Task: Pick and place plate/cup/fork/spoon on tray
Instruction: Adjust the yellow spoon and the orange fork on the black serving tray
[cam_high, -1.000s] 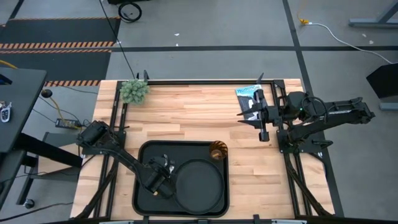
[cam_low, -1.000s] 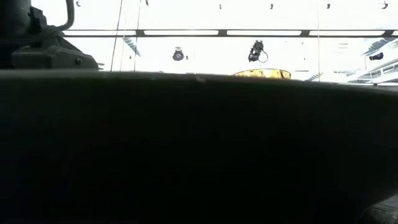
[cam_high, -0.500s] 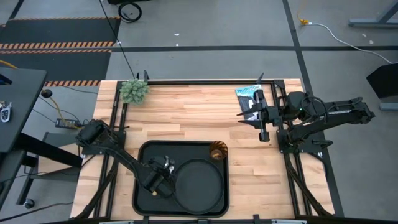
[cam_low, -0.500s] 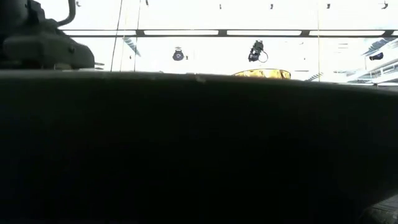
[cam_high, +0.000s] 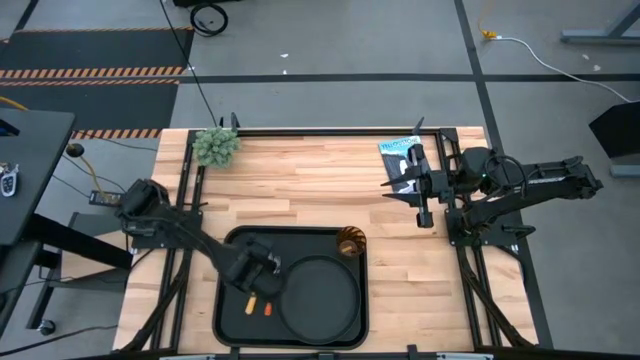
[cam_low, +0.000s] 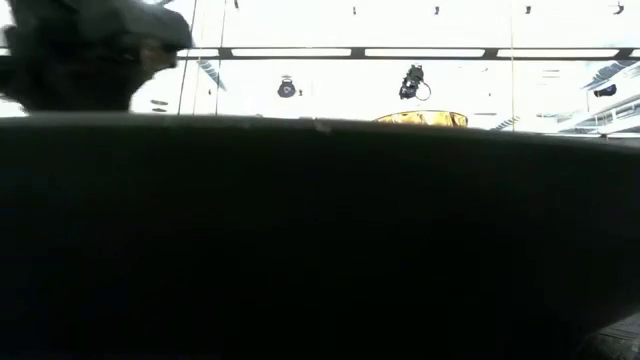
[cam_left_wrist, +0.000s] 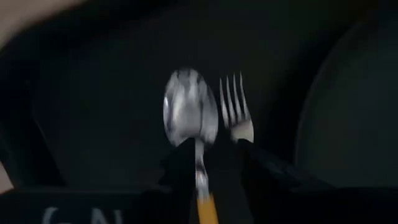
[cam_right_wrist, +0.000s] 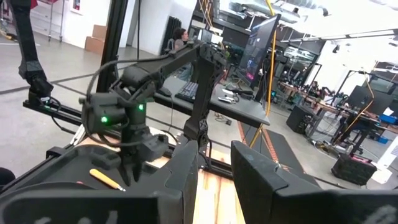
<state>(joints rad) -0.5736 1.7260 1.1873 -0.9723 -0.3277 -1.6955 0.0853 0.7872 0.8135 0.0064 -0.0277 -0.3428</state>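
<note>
The black tray (cam_high: 232, 250) lies at the table's near middle. On it lie the round dark plate (cam_high: 322, 296), the amber cup (cam_high: 350, 241) in its far right corner, and the spoon (cam_left_wrist: 189, 115) and fork (cam_left_wrist: 236, 115) side by side, left of the plate. Their two orange handle ends show in the high view (cam_high: 252, 304). My left gripper (cam_left_wrist: 214, 146) is open above the tray (cam_high: 262, 272), its fingers on either side of the spoon's neck, apart from it. My right gripper (cam_high: 420, 190) is open and empty at the table's right side.
A green tuft (cam_high: 215, 146) sits at the far left corner. A blue-and-white packet (cam_high: 400, 150) lies at the far right, near my right gripper. In the low view the tray's dark wall (cam_low: 320, 240) fills most of the picture, with the cup's rim (cam_low: 420, 118) just above it.
My left gripper has risen and drawn back a little toward the table's far edge. The two orange handle ends, which it covered before, now show on the tray. My right arm has kept still.
</note>
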